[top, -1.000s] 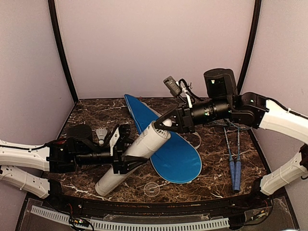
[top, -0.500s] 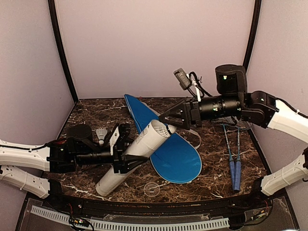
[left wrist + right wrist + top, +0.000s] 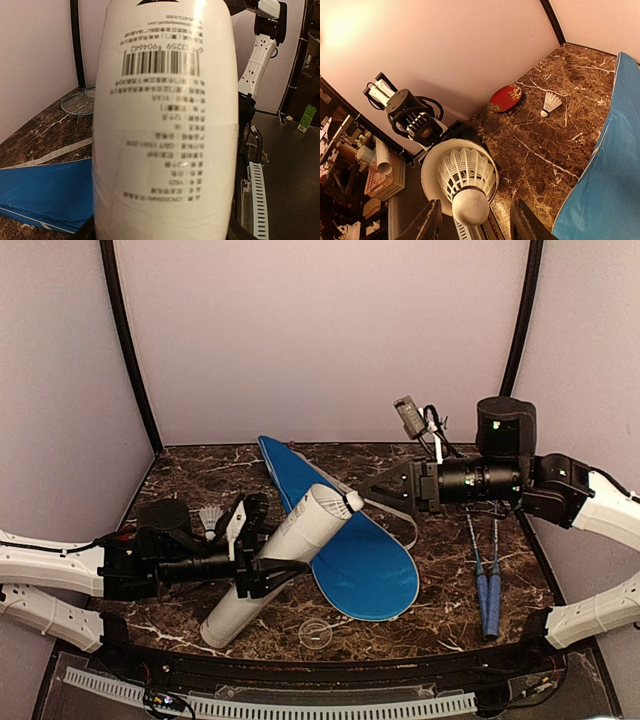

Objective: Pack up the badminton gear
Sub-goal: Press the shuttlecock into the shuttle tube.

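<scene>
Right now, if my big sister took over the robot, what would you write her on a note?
Left gripper: shut on the white tube, holding it tilted above the blue cover.
Right gripper: open and empty, just off the tube's mouth.
Done: one shuttlecock sits in the tube's mouth, cork end sticking out.
Left to do: a second shuttlecock lies on the table at the left. The two rackets lie at the right, outside the cover. A clear cap lies near the front edge, probably the tube's.
</scene>
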Controlling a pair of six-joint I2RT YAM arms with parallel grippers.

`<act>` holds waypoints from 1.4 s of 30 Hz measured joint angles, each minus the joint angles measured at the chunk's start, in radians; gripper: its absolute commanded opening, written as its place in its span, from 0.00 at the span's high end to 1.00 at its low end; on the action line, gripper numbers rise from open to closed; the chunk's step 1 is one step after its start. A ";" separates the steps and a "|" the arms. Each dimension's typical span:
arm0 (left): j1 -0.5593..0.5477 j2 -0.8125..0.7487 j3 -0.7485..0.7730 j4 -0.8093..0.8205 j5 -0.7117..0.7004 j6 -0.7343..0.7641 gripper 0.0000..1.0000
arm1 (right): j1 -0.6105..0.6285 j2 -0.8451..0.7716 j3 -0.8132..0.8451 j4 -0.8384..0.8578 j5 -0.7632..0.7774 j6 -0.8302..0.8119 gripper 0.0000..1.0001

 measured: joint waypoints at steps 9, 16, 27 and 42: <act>0.000 0.000 -0.002 0.010 -0.010 -0.005 0.37 | 0.000 0.008 -0.043 0.059 -0.042 0.054 0.75; 0.000 0.004 -0.002 0.012 -0.009 -0.006 0.37 | 0.000 0.028 -0.044 0.109 -0.088 0.066 0.82; 0.000 0.017 -0.002 0.023 0.005 0.000 0.37 | 0.002 0.124 0.043 0.062 -0.116 0.033 0.84; 0.000 0.027 0.011 0.012 0.017 0.011 0.37 | 0.002 0.233 0.244 -0.196 -0.167 -0.099 0.68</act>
